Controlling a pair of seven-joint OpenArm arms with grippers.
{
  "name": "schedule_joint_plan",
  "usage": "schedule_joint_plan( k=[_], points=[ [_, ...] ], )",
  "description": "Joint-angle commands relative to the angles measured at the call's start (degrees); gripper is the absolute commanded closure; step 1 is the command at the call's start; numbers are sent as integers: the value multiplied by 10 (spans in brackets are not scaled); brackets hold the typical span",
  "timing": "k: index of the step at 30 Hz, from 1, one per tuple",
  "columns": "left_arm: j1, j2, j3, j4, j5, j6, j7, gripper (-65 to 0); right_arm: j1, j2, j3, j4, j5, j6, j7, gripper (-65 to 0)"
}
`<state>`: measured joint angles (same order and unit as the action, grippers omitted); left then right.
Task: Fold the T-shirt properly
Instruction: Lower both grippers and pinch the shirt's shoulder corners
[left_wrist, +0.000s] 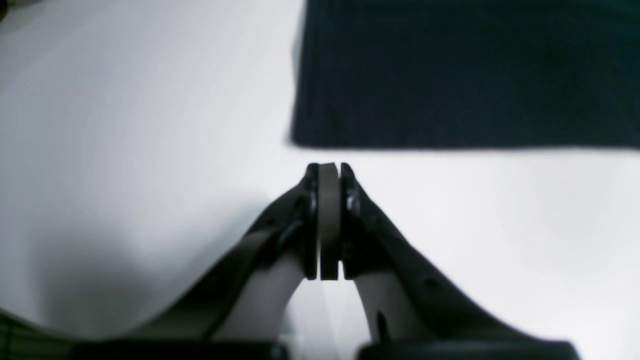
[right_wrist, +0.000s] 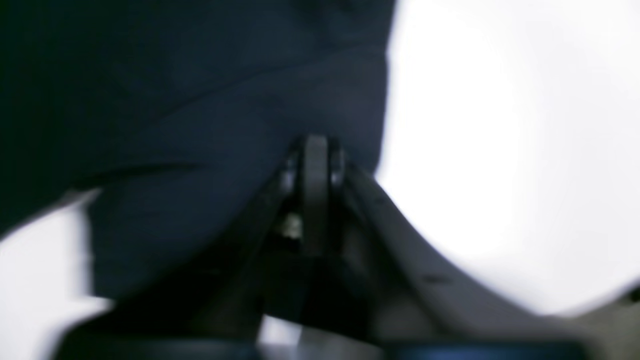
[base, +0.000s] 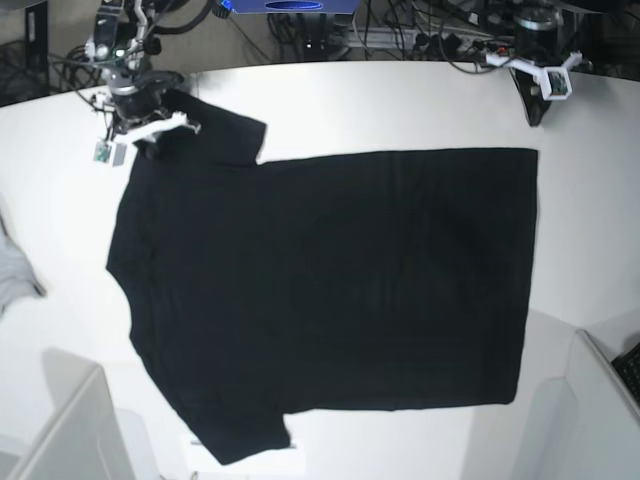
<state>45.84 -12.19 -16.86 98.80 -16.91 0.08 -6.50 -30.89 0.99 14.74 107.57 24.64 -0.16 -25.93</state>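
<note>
The black T-shirt (base: 330, 300) lies spread flat on the white table (base: 400, 100), plain side up, with its sleeves to the left and its hem to the right. My right gripper (base: 148, 135) is at the far sleeve in the top-left corner. In the blurred right wrist view its jaws (right_wrist: 315, 142) are together at the edge of the dark cloth (right_wrist: 200, 100), which lies almost flat below the tips. My left gripper (base: 535, 120) hangs over bare table just beyond the far hem corner. It is shut (left_wrist: 329, 167) with nothing in it, a short way from the shirt's corner (left_wrist: 465, 75).
A small grey cloth (base: 12, 270) pokes in at the left edge. White box-like panels stand at the near left (base: 70, 430) and near right (base: 590, 420). Cables and gear (base: 400, 35) run along the table's far side.
</note>
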Motion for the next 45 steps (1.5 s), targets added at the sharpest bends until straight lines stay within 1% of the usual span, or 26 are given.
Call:
schedule_joint_plan(
  k=[1, 2, 3, 4, 6, 8, 10, 12, 13, 14, 16, 19, 21, 23, 27, 28, 31, 32, 34, 38, 39, 43, 45],
  points=[
    [-3, -5, -3, 12, -2, 2, 8, 0, 1, 12, 2, 8, 27, -1, 5, -216],
    [-16, -6, -3, 12, -2, 1, 25, 0, 3, 20, 2, 7, 64, -1, 1, -284],
    [-26, -6, -3, 11, -3, -2, 36, 0, 3, 26, 2, 6, 94, -1, 0, -329],
    [-38, -6, -3, 10, -3, -14, 45, 0, 4, 34, 2, 6, 122, -1, 0, -368],
    [-53, -4, -3, 13, -3, -44, 59, 0, 5, 53, 2, 6, 172, -1, 0, -413],
    [-62, -4, -3, 15, -3, -64, 61, -114, 5, 67, 2, 5, 203, -1, 1, -419],
    [-71, -4, -3, 14, -3, -65, 66, -222, 5, 70, 2, -5, 216, -1, 2, -419],
    [-76, -4, -4, 14, -4, -65, 77, -301, 5, 69, 22, -20, 216, -1, 1, -419],
    [-77, -4, -9, 15, -10, -66, 80, -331, 6, 64, 38, -29, 216, -1, 0, -419],
    [-76, -4, -16, 15, -32, -67, 81, -355, 6, 59, 50, -38, 216, -1, 0, -419],
    [-76, -6, -35, 15, -101, -67, 96, -385, 6, 56, 69, -50, 216, -1, 0, -419],
    [-74, -39, -65, 13, -223, -68, 138, -392, 6, 57, 82, -63, 216, 4, 0, -419],
    [-74, -59, -76, 10, -285, -68, 163, -393, 6, 57, 82, -65, 216, 35, 0, -419],
    [-74, -76, -76, 10, -313, -68, 171, -393, 6, 54, 82, -76, 216, 55, 0, -419],
    [-77, -80, -75, 10, -318, -72, 175, -411, 13, 53, 79, -119, 216, 65, 0, -419],
    [-77, -80, -75, 9, -318, -82, 175, -420, 14, 53, 79, -130, 216, 72, 0, -417],
    [-77, -79, -76, 0, -318, -138, 175, -420, 9, 52, 77, -141, 216, 86, 0, -417],
    [-78, -79, -76, -7, -318, -150, 175, -420, 2, 52, 76, -141, 216, 94, 0, -417],
    [-79, -79, -76, -25, -318, -152, 175, -420, -8, 51, 60, -140, 216, 111, 0, -413],
    [-88, -77, -76, -45, -319, -152, 175, -418, -16, 51, 31, -144, 216, 127, 0, -333],
    [-90, -77, -76, -48, -319, -152, 175, -416, -16, 51, 23, -147, 216, 128, 0, -323],
    [-91, -75, -76, -52, -320, -152, 175, -416, -15, 51, 15, -158, 216, 128, 0, -311],
    [-97, -67, -76, -53, -320, -152, 176, -416, -15, 51, 16, -167, 216, 128, 1, -306]
  ],
)
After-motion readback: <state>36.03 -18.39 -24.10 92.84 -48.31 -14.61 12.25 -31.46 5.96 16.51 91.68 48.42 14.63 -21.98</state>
